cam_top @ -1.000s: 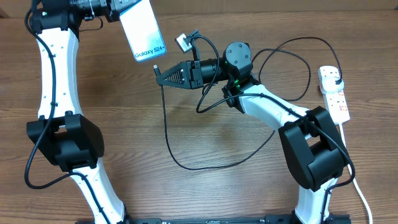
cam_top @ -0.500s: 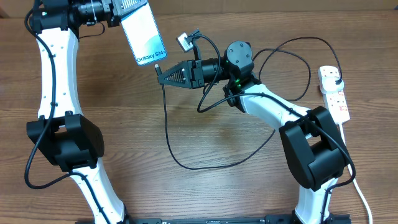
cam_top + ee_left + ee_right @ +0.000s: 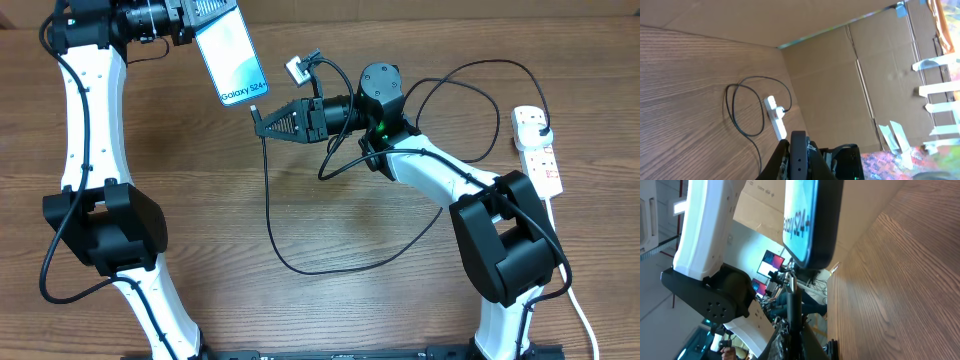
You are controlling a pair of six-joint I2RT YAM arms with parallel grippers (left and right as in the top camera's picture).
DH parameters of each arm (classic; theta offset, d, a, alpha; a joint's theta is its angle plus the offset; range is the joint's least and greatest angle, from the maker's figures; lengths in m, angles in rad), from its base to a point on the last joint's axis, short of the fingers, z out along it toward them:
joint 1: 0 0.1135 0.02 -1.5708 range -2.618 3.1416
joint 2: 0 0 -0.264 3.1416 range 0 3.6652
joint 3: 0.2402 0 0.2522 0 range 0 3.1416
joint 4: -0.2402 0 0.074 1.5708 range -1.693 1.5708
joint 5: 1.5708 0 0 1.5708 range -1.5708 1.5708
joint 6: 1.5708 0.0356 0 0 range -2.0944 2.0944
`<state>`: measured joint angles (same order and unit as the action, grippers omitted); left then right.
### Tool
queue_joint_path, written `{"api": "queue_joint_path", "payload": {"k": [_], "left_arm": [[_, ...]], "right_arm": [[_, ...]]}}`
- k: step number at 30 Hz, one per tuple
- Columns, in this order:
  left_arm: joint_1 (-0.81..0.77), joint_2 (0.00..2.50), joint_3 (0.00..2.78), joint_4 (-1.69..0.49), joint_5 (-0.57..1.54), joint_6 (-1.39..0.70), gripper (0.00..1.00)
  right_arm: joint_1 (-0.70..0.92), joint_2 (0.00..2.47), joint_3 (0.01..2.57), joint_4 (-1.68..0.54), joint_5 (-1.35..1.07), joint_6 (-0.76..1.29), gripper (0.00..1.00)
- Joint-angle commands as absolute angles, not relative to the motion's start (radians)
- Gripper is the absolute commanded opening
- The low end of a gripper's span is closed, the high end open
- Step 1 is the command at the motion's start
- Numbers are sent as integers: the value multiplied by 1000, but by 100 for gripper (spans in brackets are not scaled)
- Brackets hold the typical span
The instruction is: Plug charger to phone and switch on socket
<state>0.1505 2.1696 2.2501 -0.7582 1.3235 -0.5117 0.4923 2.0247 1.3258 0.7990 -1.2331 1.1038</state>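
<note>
The phone (image 3: 232,58), its light-blue screen lit, hangs tilted above the table at the back left. My left gripper (image 3: 205,12) is shut on its upper end; in the left wrist view the phone's dark edge (image 3: 799,152) is clamped between the fingers. My right gripper (image 3: 257,117) is shut on the charger's connector end (image 3: 792,297), whose tip points at the phone's lower edge (image 3: 807,255), a short gap away. The black cable (image 3: 290,262) loops over the table to a plug in the socket (image 3: 540,160) at the right edge.
The white power strip and a cable loop also show in the left wrist view, the socket (image 3: 776,117) lying near a cardboard wall (image 3: 840,90). A white cord (image 3: 575,300) runs from the strip toward the front right. Both arm bases stand at the front.
The phone has shifted slightly right and down toward the connector tip. The right gripper has barely moved.
</note>
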Motion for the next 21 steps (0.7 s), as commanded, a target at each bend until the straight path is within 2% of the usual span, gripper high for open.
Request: {"api": "queue_joint_path", "payload": {"k": [1, 21], "left_arm": [[143, 2171, 2259, -775, 1314, -488, 4], [110, 2171, 2259, -815, 1297, -471, 4]], "right_arm": [[488, 2024, 1338, 802, -1236, 1090, 4], [488, 2024, 1338, 801, -1235, 1090, 4]]}}
